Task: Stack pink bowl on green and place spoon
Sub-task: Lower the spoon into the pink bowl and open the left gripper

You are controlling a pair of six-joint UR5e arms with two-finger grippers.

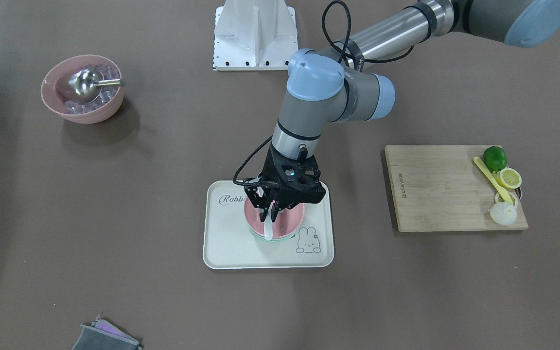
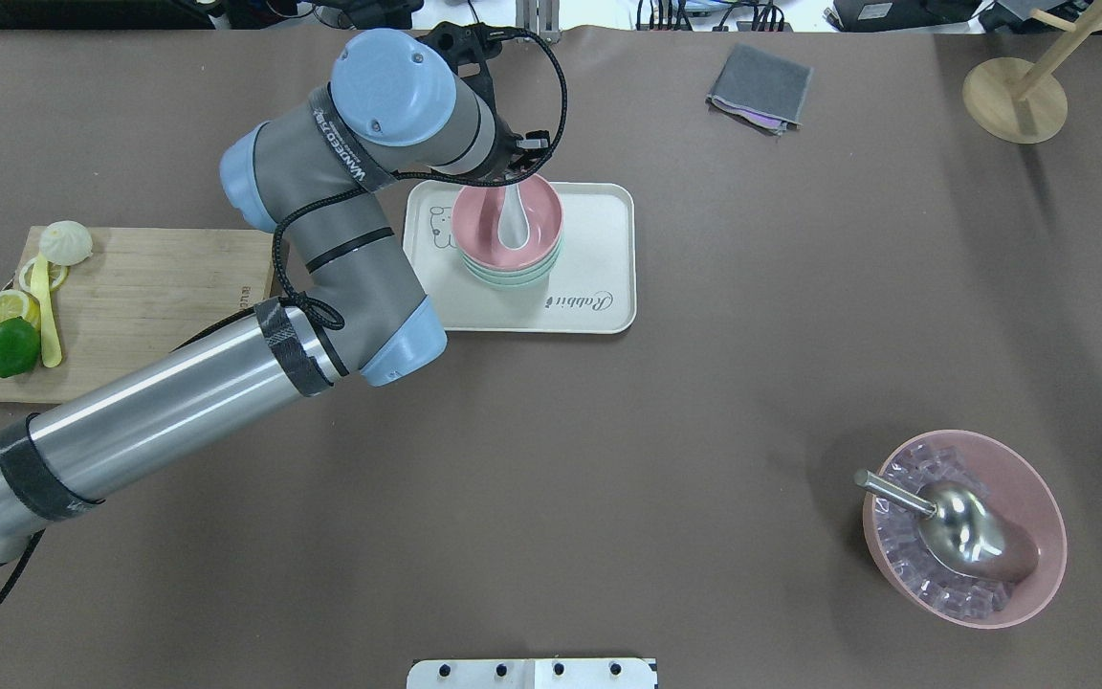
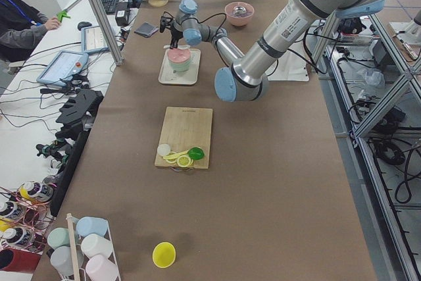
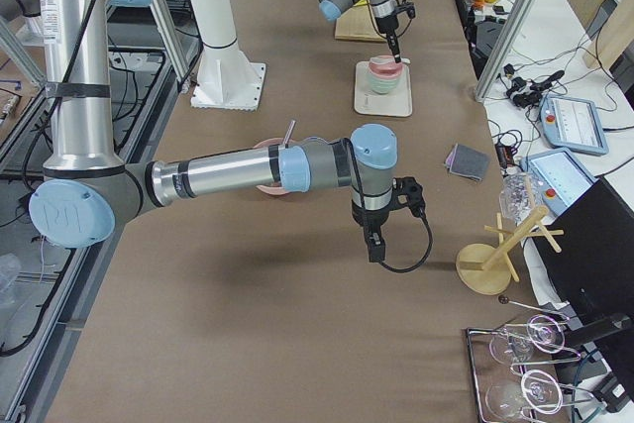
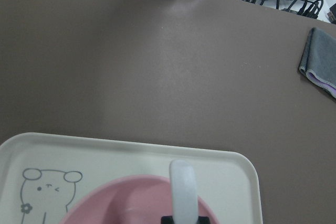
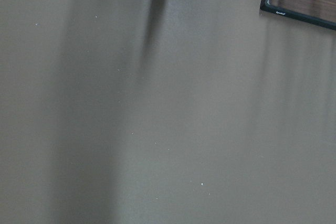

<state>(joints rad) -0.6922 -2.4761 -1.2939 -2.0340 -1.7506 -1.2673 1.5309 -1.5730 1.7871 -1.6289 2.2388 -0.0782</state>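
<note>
The white spoon (image 5: 183,192) is seen closest to the left wrist camera. Its handle is pinched between the fingers of the left gripper (image 1: 270,215), and its scoop is seen inside the small pink bowl (image 2: 539,212). That bowl is stacked on the mint-green bowl (image 2: 520,278), and the stack is set on the cream tray (image 2: 599,239). The right gripper (image 4: 374,245) is held over the table, well apart from the tray. Whether it is spread or pressed together cannot be told.
</note>
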